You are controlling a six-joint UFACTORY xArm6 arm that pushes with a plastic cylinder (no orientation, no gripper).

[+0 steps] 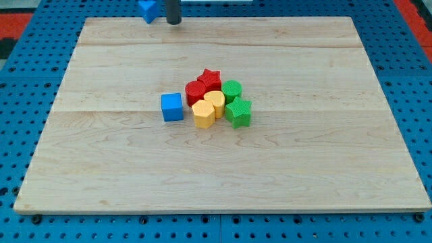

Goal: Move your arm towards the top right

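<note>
My tip (174,22) is at the view's top, at the far edge of the wooden board (101,169), left of centre. A blue block (148,9) lies just to its left, off the board's top edge. Near the board's centre sits a tight cluster: a red star (210,77), a red cylinder (196,90), a green cylinder (232,88), a green star (239,111), a yellow block (215,102) and a yellow hexagon (203,114). A blue cube (172,106) stands just left of the cluster, slightly apart from it. The tip is far beyond all of these.
The board lies on a blue perforated table (20,101). A red area (413,12) shows at the view's top right corner and another at the top left.
</note>
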